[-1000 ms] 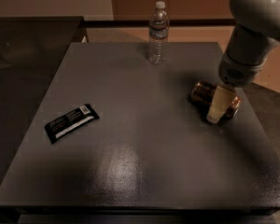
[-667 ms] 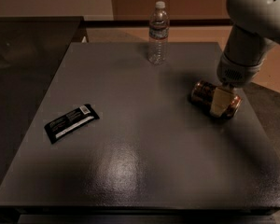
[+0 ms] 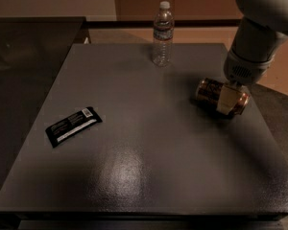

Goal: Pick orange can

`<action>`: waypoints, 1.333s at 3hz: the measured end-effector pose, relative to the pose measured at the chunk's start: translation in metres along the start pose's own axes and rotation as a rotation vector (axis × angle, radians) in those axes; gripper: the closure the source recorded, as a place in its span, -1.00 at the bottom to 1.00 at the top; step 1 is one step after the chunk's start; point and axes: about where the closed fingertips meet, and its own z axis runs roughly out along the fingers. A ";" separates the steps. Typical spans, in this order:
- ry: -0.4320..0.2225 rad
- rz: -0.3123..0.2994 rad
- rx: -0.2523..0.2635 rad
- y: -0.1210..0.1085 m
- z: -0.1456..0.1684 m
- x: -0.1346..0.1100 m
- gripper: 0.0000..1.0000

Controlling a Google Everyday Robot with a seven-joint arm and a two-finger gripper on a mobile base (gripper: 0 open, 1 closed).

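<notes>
- The orange can (image 3: 207, 90) lies on its side on the desk (image 3: 134, 176), close to the right edge and roughly midway between the far-right and near-right corners
- The claw (image 3: 226, 97) is down at the can, hanging from the pale arm (image 3: 259, 28) that comes in over the right edge; a pale part of it crosses the can's near side, toward the end nearest that edge
- The claw is closing on the can, though its far side is hidden behind the can and the wrist
- The can appears to rest on the desk, with its shadow tight beneath it, so the lift does not look done
- As a judgement, the reach is finished and the claw is placed at the can; a sure grip and raising the can clear of the desk remain
- A clear water bottle (image 3: 162, 32) stands upright near the middle of the far edge, well apart from the can
- A black snack bar wrapper (image 3: 73, 125) lies flat near the left edge, far from the work
- A can on its side may roll toward the far or near edge if it is nudged rather than squeezed evenly
</notes>
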 end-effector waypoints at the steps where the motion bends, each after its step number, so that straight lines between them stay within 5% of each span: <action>1: -0.034 -0.047 0.021 0.003 -0.029 -0.010 1.00; 4: -0.128 -0.224 0.146 0.009 -0.125 -0.035 1.00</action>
